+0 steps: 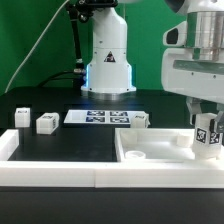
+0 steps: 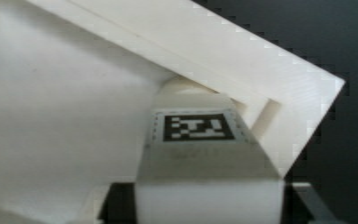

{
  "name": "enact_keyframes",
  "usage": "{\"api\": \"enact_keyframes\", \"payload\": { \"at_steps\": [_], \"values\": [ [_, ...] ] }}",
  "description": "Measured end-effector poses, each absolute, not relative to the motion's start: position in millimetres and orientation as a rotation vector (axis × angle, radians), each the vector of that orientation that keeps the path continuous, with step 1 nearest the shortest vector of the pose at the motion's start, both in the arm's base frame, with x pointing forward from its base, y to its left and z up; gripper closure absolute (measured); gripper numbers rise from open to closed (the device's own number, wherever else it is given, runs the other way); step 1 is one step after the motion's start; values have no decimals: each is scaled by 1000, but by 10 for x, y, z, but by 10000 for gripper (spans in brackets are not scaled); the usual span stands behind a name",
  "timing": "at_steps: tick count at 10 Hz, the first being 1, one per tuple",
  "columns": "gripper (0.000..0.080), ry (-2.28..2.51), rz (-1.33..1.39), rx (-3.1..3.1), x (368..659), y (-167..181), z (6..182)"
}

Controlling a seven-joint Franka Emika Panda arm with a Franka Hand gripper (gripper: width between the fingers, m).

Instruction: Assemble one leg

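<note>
Green backdrop, black tabletop: the 2-finger gripper (image 1: 206,118) is clamped on 1 small white plastic leg block (image 1: 208,140) with a square tag, at a corner of the large flat white rimmed tray piece (image 1: 160,148). Seems the fitting step; next it needs screwing into that corner.

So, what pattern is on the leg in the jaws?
A black-and-white square marker tag on the white leg; clearest in the wrist view.
</note>
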State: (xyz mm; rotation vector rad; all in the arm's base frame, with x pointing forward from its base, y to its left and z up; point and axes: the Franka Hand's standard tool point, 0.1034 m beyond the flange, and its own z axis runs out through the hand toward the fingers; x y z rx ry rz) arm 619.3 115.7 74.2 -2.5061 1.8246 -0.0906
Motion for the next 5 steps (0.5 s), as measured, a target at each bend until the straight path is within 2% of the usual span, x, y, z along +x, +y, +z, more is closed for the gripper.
{"api": "enact_keyframes", "payload": {
  "at_steps": [3,5],
  "values": [
    [508,2080,-71,-2266,6205,1149,740],
    [498,2010,-74,-2330,6206,1152,741]
  ]
}}
